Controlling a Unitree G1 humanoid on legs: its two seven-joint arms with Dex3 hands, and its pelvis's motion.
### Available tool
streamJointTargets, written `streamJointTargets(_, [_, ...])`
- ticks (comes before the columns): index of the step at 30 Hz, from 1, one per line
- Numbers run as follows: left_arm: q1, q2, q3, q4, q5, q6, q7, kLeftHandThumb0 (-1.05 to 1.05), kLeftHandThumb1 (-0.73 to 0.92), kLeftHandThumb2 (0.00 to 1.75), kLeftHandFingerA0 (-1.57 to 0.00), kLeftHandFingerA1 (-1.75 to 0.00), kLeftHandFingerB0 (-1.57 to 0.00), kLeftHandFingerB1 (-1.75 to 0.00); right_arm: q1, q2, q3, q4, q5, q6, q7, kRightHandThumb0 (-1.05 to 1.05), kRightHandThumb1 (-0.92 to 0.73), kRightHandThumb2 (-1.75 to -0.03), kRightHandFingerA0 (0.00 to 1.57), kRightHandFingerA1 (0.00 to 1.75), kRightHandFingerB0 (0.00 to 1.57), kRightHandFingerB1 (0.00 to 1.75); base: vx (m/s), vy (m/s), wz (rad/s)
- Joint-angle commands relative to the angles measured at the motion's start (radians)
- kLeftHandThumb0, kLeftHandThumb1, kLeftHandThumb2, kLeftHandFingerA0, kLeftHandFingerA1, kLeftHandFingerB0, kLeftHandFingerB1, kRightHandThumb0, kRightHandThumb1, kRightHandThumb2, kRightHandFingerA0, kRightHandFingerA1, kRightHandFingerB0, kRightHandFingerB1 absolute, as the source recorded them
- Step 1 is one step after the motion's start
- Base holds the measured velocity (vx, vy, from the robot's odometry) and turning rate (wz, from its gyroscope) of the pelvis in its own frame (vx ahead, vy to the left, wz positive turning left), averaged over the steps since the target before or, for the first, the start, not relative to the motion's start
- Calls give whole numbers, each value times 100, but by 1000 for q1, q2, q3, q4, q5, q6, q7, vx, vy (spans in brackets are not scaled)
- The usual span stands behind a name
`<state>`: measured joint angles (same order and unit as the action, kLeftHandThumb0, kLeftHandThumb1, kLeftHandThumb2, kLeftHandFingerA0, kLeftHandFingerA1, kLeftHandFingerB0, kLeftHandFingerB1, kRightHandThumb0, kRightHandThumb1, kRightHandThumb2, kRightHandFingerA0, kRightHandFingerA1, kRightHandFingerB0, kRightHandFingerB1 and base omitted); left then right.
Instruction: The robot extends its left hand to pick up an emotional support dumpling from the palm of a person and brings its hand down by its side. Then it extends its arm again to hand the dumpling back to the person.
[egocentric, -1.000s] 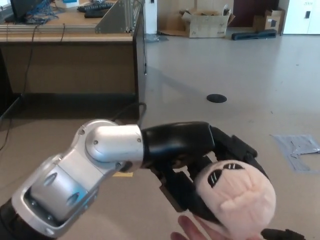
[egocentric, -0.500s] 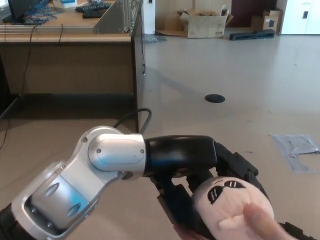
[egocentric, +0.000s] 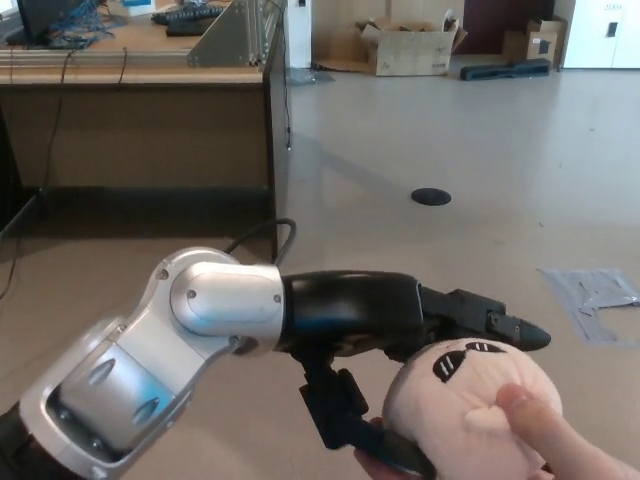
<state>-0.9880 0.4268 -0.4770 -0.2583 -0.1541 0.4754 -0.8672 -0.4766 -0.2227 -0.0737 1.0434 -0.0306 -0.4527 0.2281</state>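
Note:
The dumpling (egocentric: 465, 415) is a pale pink plush ball with black closed-eye markings, low in the head view right of centre. A person's hand (egocentric: 560, 445) comes in from the bottom right and cups it, thumb pressed on its front. My left hand (egocentric: 420, 350) reaches across from the left on a silver and black arm. Its two fingers (egocentric: 490, 325) stretch out straight just above the dumpling and its thumb (egocentric: 350, 425) hangs below and to the left. The hand stands open, spread around the dumpling's left side. My right hand does not show.
A wooden desk (egocentric: 140, 75) with cables and a keyboard stands at the back left. Cardboard boxes (egocentric: 410, 45) lie on the floor at the back. A black round floor cover (egocentric: 432, 197) and a grey taped patch (egocentric: 595, 300) mark the floor on the right.
My left hand's fingers have opened off the dumpling and now point straight out above it. The person's thumb and palm have closed on the dumpling, which has dropped slightly.

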Motion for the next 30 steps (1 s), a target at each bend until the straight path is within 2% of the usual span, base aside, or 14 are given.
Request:
streamJointTargets(1, [-28,14,18,7,8,12,-51,-73,42,83,0,0,0,0,-14,-13,-6,-2,3,20,-14,-49,-64,-60,42,37,22,28,0,0,0])
streamJointTargets(3, [-28,13,19,7,10,13,-53,-73,42,83,0,0,0,0,-14,-13,-6,-2,3,20,-14,-49,-64,-60,42,37,22,28,0,0,0])
streamJointTargets(4, [-32,11,45,13,-8,15,-57,-84,47,56,0,0,0,0,-14,-10,-9,-8,8,26,-12,-54,-62,-59,43,37,22,28,0,0,0])
streamJointTargets(7, [-44,8,115,30,-52,15,-67,-83,46,56,0,0,0,0,-12,-3,-17,-26,20,43,-7,-60,-51,-79,35,48,17,39,0,0,0])
streamJointTargets(9, [-80,19,222,59,-114,26,-78,-80,47,55,0,-1,0,0,-11,-3,-18,-39,23,59,3,-62,-52,-80,33,47,15,39,0,0,0])
streamJointTargets(10, [-85,24,251,61,-123,18,-77,-73,42,82,0,-8,0,0,-8,-4,-14,-40,16,44,2,-62,-53,-80,33,49,15,39,0,0,0])
streamJointTargets(14, [-89,20,295,63,-127,6,-86,-73,42,82,0,-8,0,0,-2,-6,-8,-46,7,24,-1,-62,-53,-80,33,49,15,39,0,0,0])
streamJointTargets(15, [-76,64,356,53,-151,45,-87,-74,44,55,0,-15,0,0,-5,-4,-14,-42,16,42,4,-63,-51,-80,32,47,17,39,0,0,0])
streamJointTargets(16, [-40,140,457,38,-186,94,-87,-66,38,79,0,-14,0,-5,-7,-1,-23,-38,29,70,10,-62,-52,-80,31,47,17,39,0,0,0])
streamJointTargets(22, [159,215,548,64,-160,-21,-88,-59,34,79,0,-24,0,-13,27,-7,-17,-46,13,57,3,-62,-52,-80,32,48,16,39,0,0,0])
streamJointTargets(24, [387,185,637,140,-79,-252,-4,-67,41,80,-4,-28,-5,-13,48,-8,-20,-43,15,65,3,-61,-52,-80,33,47,17,39,0,0,0])
streamJointTargets(27, [393,185,638,141,-80,-264,-4,-67,41,80,-4,-28,-5,-13,49,-7,-20,-44,15,65,3,-61,-52,-80,33,47,17,39,0,0,0])
streamJointTargets(29, [663,188,699,382,142,-689,219,-79,54,86,-6,-40,-11,-23,82,15,-17,-54,13,50,-17,-60,-51,-79,33,48,16,39,0,0,0])
streamJointTargets(30, [684,192,698,416,165,-728,247,-79,54,86,-6,-40,-11,-23,86,16,-19,-55,13,47,-19,-60,-51,-79,33,48,16,39,0,0,0])
